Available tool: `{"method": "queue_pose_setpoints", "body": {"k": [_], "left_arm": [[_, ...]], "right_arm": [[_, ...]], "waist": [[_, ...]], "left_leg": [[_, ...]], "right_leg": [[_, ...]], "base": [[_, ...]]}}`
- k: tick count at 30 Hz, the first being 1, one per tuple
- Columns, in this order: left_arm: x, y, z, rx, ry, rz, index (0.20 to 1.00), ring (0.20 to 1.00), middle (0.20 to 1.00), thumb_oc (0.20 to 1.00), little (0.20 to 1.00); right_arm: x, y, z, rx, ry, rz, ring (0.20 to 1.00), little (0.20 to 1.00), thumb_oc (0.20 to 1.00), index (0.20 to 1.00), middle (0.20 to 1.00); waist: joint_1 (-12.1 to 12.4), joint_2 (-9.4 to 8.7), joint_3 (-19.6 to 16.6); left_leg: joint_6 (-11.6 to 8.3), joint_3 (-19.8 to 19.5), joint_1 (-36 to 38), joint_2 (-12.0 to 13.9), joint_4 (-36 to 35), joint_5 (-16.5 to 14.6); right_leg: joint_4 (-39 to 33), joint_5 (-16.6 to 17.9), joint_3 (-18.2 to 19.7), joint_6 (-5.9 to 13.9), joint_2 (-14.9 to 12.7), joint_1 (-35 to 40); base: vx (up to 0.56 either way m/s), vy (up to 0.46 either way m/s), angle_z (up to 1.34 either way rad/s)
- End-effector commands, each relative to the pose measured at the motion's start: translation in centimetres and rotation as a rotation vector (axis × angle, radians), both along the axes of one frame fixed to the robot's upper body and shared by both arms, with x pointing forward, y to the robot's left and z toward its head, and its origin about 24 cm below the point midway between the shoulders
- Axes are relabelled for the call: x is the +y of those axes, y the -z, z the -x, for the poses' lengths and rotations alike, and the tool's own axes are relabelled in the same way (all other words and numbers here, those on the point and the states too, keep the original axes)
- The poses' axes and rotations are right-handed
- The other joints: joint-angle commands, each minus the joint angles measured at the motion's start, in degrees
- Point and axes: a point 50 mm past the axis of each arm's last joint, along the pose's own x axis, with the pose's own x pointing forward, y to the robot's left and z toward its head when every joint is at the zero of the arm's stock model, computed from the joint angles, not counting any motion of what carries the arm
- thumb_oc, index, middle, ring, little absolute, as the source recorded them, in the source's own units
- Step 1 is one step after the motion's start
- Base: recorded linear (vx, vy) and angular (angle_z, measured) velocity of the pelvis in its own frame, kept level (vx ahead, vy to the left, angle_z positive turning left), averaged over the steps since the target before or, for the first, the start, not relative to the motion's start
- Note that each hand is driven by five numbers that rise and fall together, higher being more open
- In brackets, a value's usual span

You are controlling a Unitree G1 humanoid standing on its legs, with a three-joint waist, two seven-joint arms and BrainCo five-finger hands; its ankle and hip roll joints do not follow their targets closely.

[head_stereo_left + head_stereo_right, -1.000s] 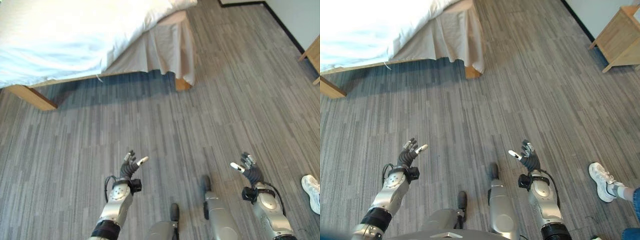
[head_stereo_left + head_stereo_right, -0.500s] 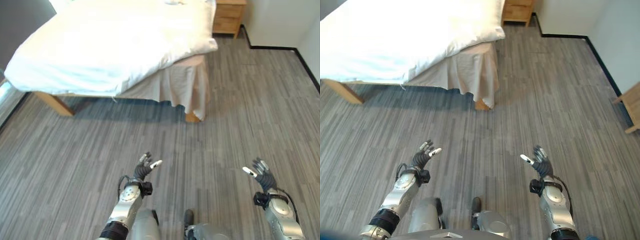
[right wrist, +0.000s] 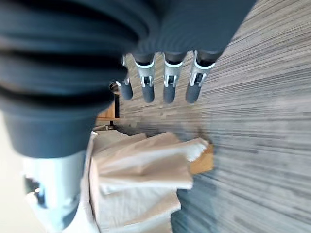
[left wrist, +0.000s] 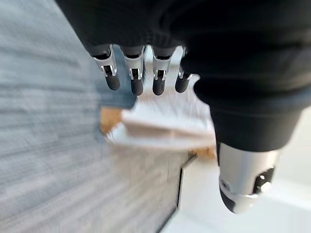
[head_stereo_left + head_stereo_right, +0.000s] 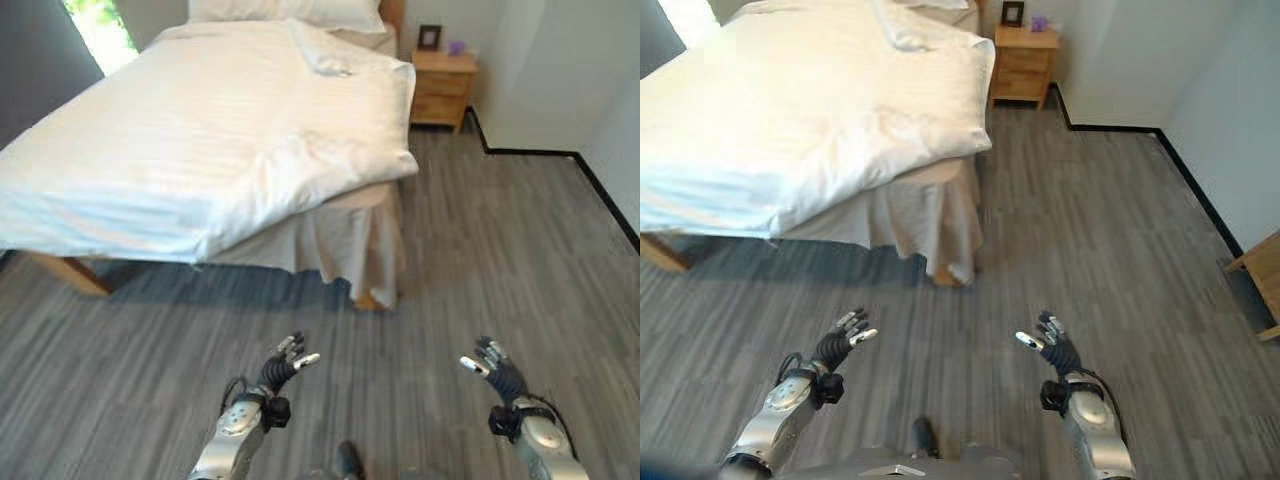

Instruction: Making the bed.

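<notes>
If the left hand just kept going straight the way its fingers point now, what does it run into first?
Probably the bed's near corner. The left hand is open over bare floor, with nothing between it and the beige bed skirt under the hanging white duvet. Its wrist view shows that corner past the fingertips. Depth is uncertain.

A light wooden bedside cabinet with drawers [image 5: 441, 90] stands against the far wall, in the corner of the room. On its top sit a small dark-framed picture [image 5: 430, 37] and, just beside it, a small purple object [image 5: 457, 47] whose form cannot be made out. The floor is grey wood-effect planking in narrow streaked strips [image 5: 1110, 260]. White walls [image 5: 1120, 55] meet the floor along a black skirting strip [image 5: 1195, 190], which runs from the cabinet's corner down the right side. A corner of a second light wooden piece of furniture [image 5: 1262, 275] shows at the right edge, standing on the floor near that wall.
</notes>
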Motion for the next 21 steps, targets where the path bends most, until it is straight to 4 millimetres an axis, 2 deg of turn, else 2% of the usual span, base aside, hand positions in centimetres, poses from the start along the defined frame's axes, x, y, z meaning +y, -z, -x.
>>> {"method": "queue_pose_setpoints", "body": {"k": [1,2,3,4,5,6,7,8,9,10,15,17,21], "left_arm": [[2.5,-2.3,-1.3,-0.112,-0.004,-0.034,1.0,1.0,1.0,1.0,1.0],[2.5,-2.3,-1.3,-0.112,-0.004,-0.034,1.0,1.0,1.0,1.0,1.0],[2.7,-2.5,-1.3,-0.119,0.008,-0.05,1.0,1.0,1.0,1.0,1.0],[2.6,-2.4,-1.2,-0.112,0.014,-0.028,1.0,1.0,1.0,1.0,1.0],[2.4,-2.2,-1.0,-0.101,0.025,-0.013,1.0,1.0,1.0,1.0,1.0],[2.4,-2.2,-1.0,-0.101,0.025,-0.013,1.0,1.0,1.0,1.0,1.0],[5.3,-1.9,-1.0,-0.092,-0.108,-0.121,1.0,1.0,1.0,1.0,1.0],[3.0,-1.5,-0.4,-0.044,0.06,0.004,1.0,1.0,1.0,1.0,1.0],[3.0,-1.5,-0.4,-0.042,0.062,0.005,1.0,1.0,1.0,1.0,1.0],[2.0,-1.7,-0.4,-0.067,0.085,0.01,1.0,1.0,1.0,1.0,1.0],[2.5,-0.4,0.9,-0.011,0.05,0.054,1.0,1.0,1.0,1.0,1.0],[2.8,0.4,1.8,0.03,0.01,0.092,1.0,1.0,1.0,1.0,1.0],[3.0,1.5,2.6,0.079,-0.033,0.112,1.0,1.0,1.0,1.0,1.0]], "right_arm": [[-0.3,-2.0,-2.1,-0.112,-0.025,-0.015,1.0,1.0,1.0,1.0,1.0],[-0.3,-2.0,-2.1,-0.112,-0.025,-0.015,1.0,1.0,1.0,1.0,1.0],[-0.6,-2.0,-1.6,-0.113,0.001,-0.025,1.0,1.0,1.0,1.0,1.0],[-1.1,-2.1,-1.3,-0.114,0.022,-0.019,1.0,1.0,1.0,1.0,1.0],[-1.4,-2.1,-0.9,-0.112,0.032,-0.014,1.0,1.0,1.0,1.0,1.0],[-1.4,-2.1,-0.9,-0.112,0.032,-0.014,1.0,1.0,1.0,1.0,1.0],[-2.6,-2.5,-0.5,-0.105,0.038,0.077,1.0,1.0,1.0,1.0,1.0],[-3.0,-2.1,0.0,-0.078,0.056,0.025,1.0,1.0,1.0,1.0,1.0],[-3.0,-2.1,0.1,-0.077,0.057,0.024,1.0,1.0,1.0,1.0,1.0],[-3.8,-2.8,-0.1,-0.111,0.07,0.052,1.0,1.0,1.0,1.0,1.0],[-8.0,-5.0,-0.6,-0.13,0.099,0.229,1.0,1.0,1.0,1.0,1.0],[-10.0,-7.0,-1.5,-0.154,0.098,0.346,1.0,1.0,1.0,1.0,1.0],[-11.9,-8.8,-2.3,-0.155,0.103,0.452,1.0,1.0,1.0,1.0,1.0]], "waist": [[-0.2,4.09,2.7],[-0.2,4.09,2.7],[-1.1,4.02,2.3],[-2.7,3.43,2.2],[-3.6,3.21,1.9],[-3.6,3.22,1.9],[-5.2,2.73,2.0],[-3.9,2.09,0.7],[-3.8,2.1,0.6],[-3.3,1.85,-0.4],[-2.0,1.06,-1.7],[-0.8,0.75,-1.7],[0.4,0.5,-2.0]], "left_leg": [[-8.88,-2.4,8.1,7.4,-5.3,0.7],[-8.88,-2.4,8.1,7.4,-5.3,0.7],[-9.86,-4.2,9.0,7.1,-5.8,0.3],[-10.53,-6.5,10.1,6.1,-6.0,-0.7],[-10.87,-7.7,10.6,6.0,-6.1,-1.1],[-10.87,-7.8,10.7,6.0,-6.1,-1.1],[-11.11,-9.2,11.2,6.7,-6.0,-1.8],[-11.48,-10.4,10.5,6.9,-5.2,-1.8],[-11.47,-10.4,10.5,6.9,-5.3,-1.8],[-11.22,-11.7,10.0,6.6,-5.8,-1.5],[-11.79,-14.4,8.5,7.1,-6.3,-1.3],[-12.06,-15.5,8.1,7.4,-6.3,-1.1],[-12.21,-16.4,8.1,7.6,-6.3,-1.2]], "right_leg": [[-24.2,18.5,7.5,2.22,-3.2,0.9],[-24.2,18.5,7.5,2.22,-3.2,0.9],[-33.2,19.2,9.4,2.42,-4.3,-0.4],[-44.3,19.3,12.4,3.27,-3.7,0.7],[-50.3,19.4,14.8,4.26,-2.8,2.7],[-50.4,19.4,14.8,4.26,-2.8,2.8],[-53.8,17.0,20.6,5.53,0.0,5.7],[-54.5,16.5,19.9,4.54,-1.6,7.8],[-54.6,16.6,19.9,4.54,-1.7,7.8],[-56.3,16.9,19.4,3.85,-1.3,9.2],[-60.4,16.7,17.1,3.07,-1.4,11.6],[-60.8,16.4,16.4,2.5,-1.0,11.9],[-61.8,16.1,15.6,2.13,-0.8,13.0]], "base": [[0.34,-0.056,1.11],[0.41,-0.138,0.82],[0.36,-0.162,0.65],[0.46,-0.191,0.8],[0.26,-0.101,0.93],[0.21,-0.113,1.0],[0.19,-0.133,0.92],[0.19,-0.132,0.87],[0.19,-0.144,1.27],[0.15,-0.147,1.09],[0.09,-0.119,0.4],[0.07,-0.072,0.34],[0.06,-0.036,0.12]]}}
